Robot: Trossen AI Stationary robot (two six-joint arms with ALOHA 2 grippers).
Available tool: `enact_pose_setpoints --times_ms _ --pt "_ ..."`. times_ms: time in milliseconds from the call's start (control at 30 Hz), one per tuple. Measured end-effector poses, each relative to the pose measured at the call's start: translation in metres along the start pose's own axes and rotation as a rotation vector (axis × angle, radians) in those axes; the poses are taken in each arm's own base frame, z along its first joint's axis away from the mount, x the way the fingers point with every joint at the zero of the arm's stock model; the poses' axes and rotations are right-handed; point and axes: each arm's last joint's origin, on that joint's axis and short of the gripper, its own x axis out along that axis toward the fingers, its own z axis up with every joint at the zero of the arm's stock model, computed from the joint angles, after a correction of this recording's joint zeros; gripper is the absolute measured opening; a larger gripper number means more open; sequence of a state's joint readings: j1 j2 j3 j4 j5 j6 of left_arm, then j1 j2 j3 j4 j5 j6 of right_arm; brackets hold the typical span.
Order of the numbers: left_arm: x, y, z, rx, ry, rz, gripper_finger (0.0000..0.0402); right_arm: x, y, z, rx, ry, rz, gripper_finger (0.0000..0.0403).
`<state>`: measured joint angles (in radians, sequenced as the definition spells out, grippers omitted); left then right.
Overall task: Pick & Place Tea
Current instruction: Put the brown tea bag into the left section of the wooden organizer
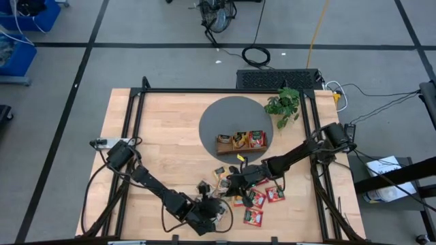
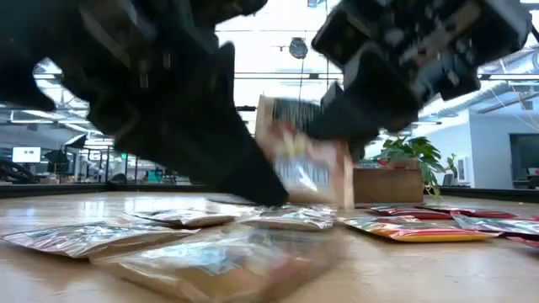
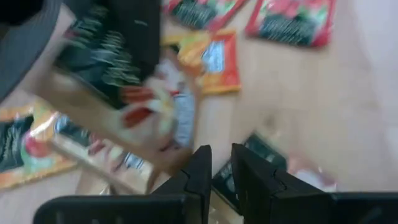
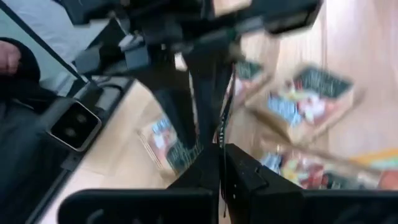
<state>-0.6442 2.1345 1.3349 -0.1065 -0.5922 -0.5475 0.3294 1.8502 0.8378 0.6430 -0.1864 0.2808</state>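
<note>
Your left tool (image 1: 216, 212) sits at the worktop's (image 1: 163, 136) near edge, fingers nearly closed, gripping nothing. Your right tool (image 1: 235, 178) is clenched among the tea packets (image 1: 262, 197), edge-on packet apparently pinched. Beyond: wooden tray (image 1: 242, 141), plant (image 1: 286, 103).

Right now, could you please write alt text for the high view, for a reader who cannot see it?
Two dark robot arms meet over scattered tea packets near the front edge of a wooden table; the left end effector and right end effector are both among them. Behind, on a grey round mat, a wooden tray holds packets, with a green plant beside it.
</note>
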Motion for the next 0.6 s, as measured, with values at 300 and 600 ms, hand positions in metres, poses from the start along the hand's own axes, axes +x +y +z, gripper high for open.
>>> enact_pose_setpoints --times_ms 300,600 --pt "-0.020 -0.024 0.008 0.106 -0.087 0.007 0.0069 -0.037 0.011 0.049 -0.198 0.043 -0.178 0.0001" --pt "-0.027 -0.031 0.004 0.197 -0.099 0.020 0.0069 -0.074 -0.034 0.081 -0.482 0.081 -0.427 0.0001"
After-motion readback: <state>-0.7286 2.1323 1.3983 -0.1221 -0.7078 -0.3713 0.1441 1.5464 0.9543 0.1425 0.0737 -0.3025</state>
